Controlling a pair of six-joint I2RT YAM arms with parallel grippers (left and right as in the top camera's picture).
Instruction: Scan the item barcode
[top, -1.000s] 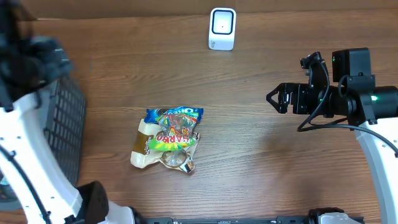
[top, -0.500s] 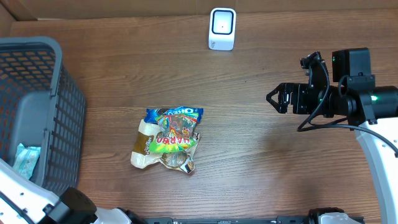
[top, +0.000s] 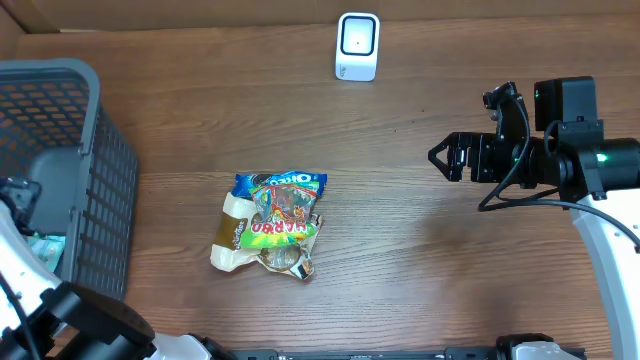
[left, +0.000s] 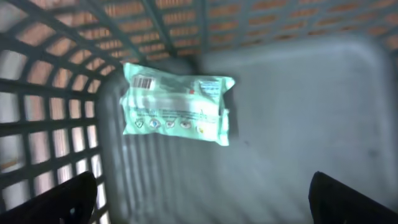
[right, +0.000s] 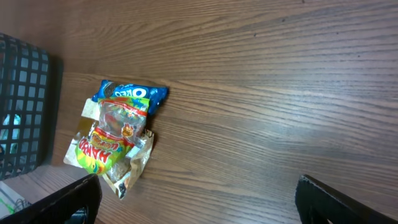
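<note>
A mint-green packet lies flat on the floor of the grey mesh basket, a barcode showing at its upper left corner. My left gripper hangs open inside the basket well above that packet, holding nothing. A pile of snack packets lies mid-table, a blue Oreo pack under a green Haribo bag. The white scanner stands at the far edge. My right gripper hovers open at the right, well away from the pile.
The basket fills the table's left side, its tall mesh walls closing round my left gripper. My left arm rises from the lower left corner. Bare wood lies between the pile and the right arm.
My left arm has swung from the basket's far end and come down over the basket's near end. The right arm and the pile have not moved.
</note>
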